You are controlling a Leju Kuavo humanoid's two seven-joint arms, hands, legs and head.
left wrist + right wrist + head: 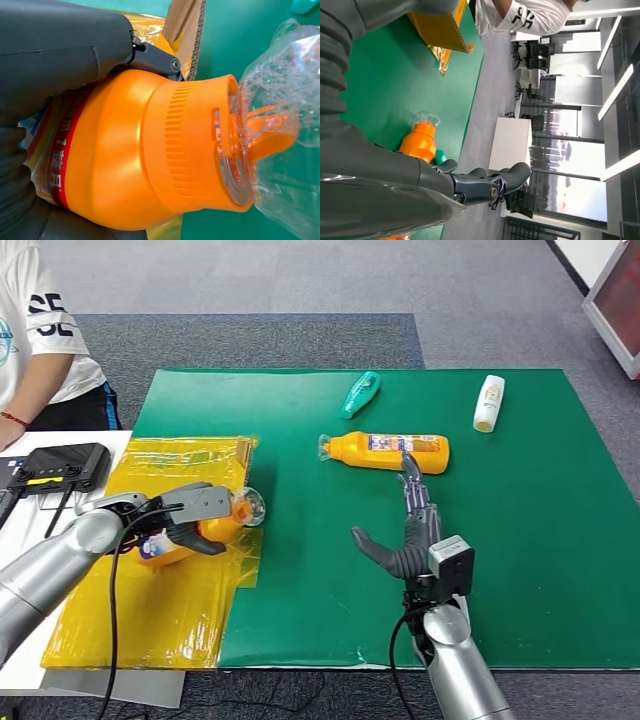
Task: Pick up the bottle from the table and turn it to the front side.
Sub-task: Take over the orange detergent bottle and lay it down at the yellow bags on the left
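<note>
one bottle [177, 540] (left hand [198, 515])

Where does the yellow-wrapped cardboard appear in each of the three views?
Head view: the yellow-wrapped cardboard lies at the lower left, under the left robot hand.
Left wrist view: its cut edge shows at the top, behind the orange bottle.
Right wrist view: it sits at the top edge.
Shared landmark: the green mat beside it.
</note>
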